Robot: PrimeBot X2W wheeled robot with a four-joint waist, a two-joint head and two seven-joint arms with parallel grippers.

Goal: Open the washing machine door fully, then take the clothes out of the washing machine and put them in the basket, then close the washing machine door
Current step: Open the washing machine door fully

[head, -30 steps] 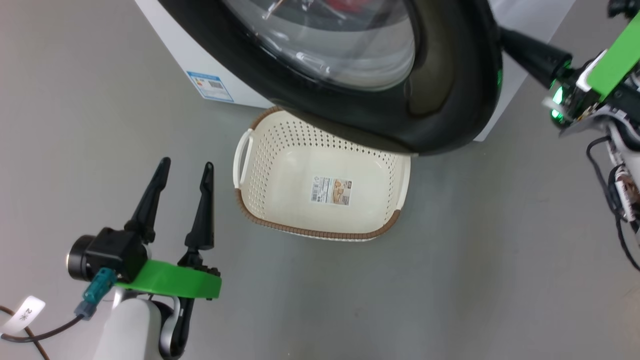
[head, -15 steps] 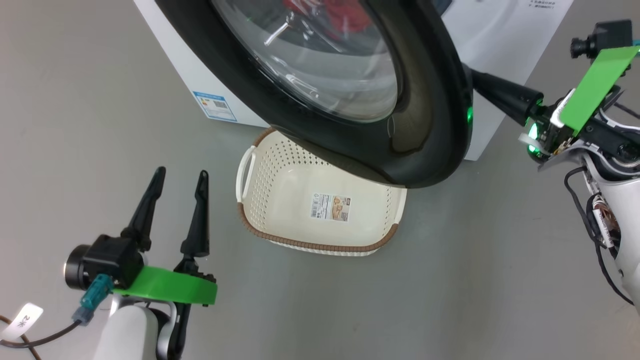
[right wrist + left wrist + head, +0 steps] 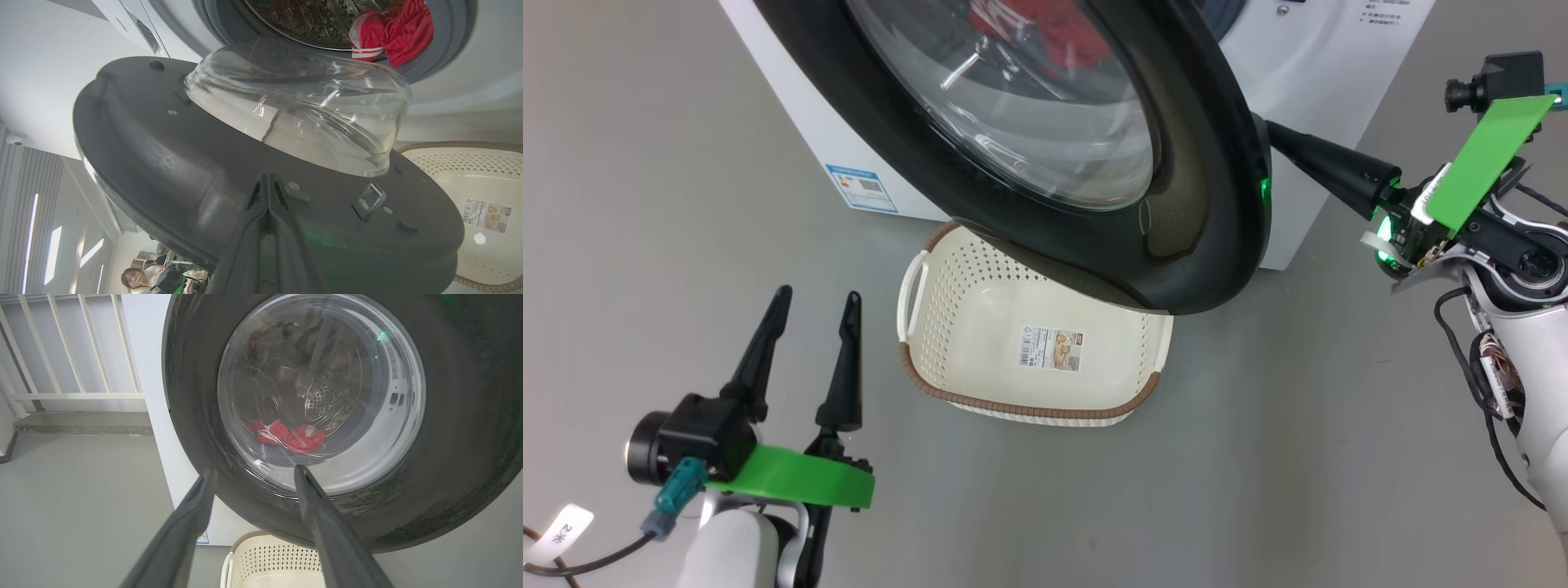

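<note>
- Tightly pressed together, the two dark fingers of the right gripper (image 3: 267,181) hold nothing. Their tips lie against the dark grey inner face of the washing machine door (image 3: 163,163), just below the glass bowl (image 3: 306,118) in the right wrist view.
- From the head camera, that gripper (image 3: 1286,143) reaches in behind the door's right edge, where its tips are hidden by the glossy black ring.
- A small metal latch (image 3: 369,200) sits on the inner face, just beside the fingers.
- The door (image 3: 1209,204) stands partly open, swung out from the washing machine (image 3: 1323,65) and hanging over the far part of the basket (image 3: 1013,406).
- The clothes (image 3: 400,32) are in the machine — a red bundle with white stripes at the mouth of the steel drum (image 3: 310,20), against the gasket (image 3: 457,32). They also show red through the glass (image 3: 292,437).
- The basket rests on the grey floor before the machine, with the paper label (image 3: 1052,348) on its bottom.
- The left gripper (image 3: 817,294) hovers above the floor to the left of the basket, well apart from it — fingers spread wide, gripping nothing, pointed toward the door's outer face (image 3: 449,416).
- A blue label sticker (image 3: 859,188) is on the machine's lower white panel.
</note>
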